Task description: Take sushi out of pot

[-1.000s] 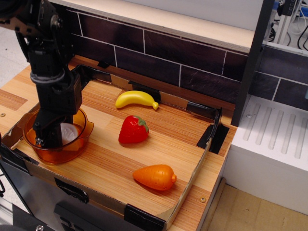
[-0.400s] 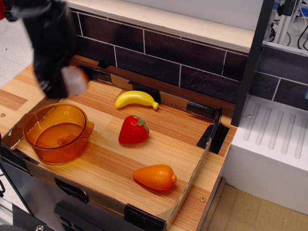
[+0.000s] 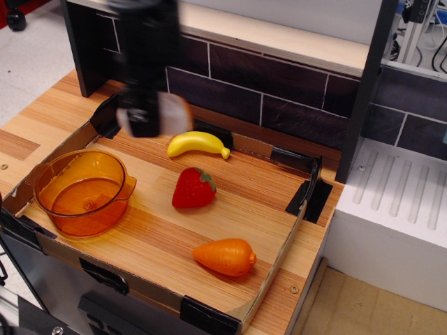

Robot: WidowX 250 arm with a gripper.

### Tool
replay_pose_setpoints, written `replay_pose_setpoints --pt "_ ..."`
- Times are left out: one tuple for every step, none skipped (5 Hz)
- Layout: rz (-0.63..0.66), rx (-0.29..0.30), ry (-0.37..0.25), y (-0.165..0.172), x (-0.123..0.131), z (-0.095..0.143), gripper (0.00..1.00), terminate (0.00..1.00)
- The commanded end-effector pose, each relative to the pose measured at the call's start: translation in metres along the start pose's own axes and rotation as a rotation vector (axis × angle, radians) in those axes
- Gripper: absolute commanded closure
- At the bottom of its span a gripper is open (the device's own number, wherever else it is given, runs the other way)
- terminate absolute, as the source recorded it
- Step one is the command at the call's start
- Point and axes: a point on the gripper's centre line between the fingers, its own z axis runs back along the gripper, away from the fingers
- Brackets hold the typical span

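Observation:
The translucent orange pot [image 3: 82,192] sits at the left of the wooden tray, and nothing lies in it. My gripper [image 3: 150,118] is blurred by motion, up in the air over the back left of the tray, just left of the banana. It is shut on the white sushi [image 3: 171,114], which shows as a pale blur at the right side of the fingers, well above the wood and to the upper right of the pot.
A yellow banana [image 3: 198,144], a red strawberry [image 3: 193,188] and an orange carrot-like toy [image 3: 225,256] lie on the tray. A dark tiled wall [image 3: 265,91] rises behind. A cardboard rim [image 3: 279,251] borders the tray; a white drainer [image 3: 398,202] stands at the right.
My gripper lifted the sushi out of the pot and carried it up and to the right, from over the pot to beside the banana. The pot has not moved.

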Motion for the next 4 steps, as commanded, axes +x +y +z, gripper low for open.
replay_pose_setpoints --pt "-0.129 0.053 0.005 0.020 0.050 -0.018 1.00 0.00" --pt "-0.177 0.057 0.009 0.019 0.066 -0.032 1.00 0.00" --pt "-0.180 0.003 0.012 0.022 0.077 -0.046 1.00 0.00" --pt "-0.159 0.016 -0.011 0.021 0.085 -0.053 1.00 0.00"
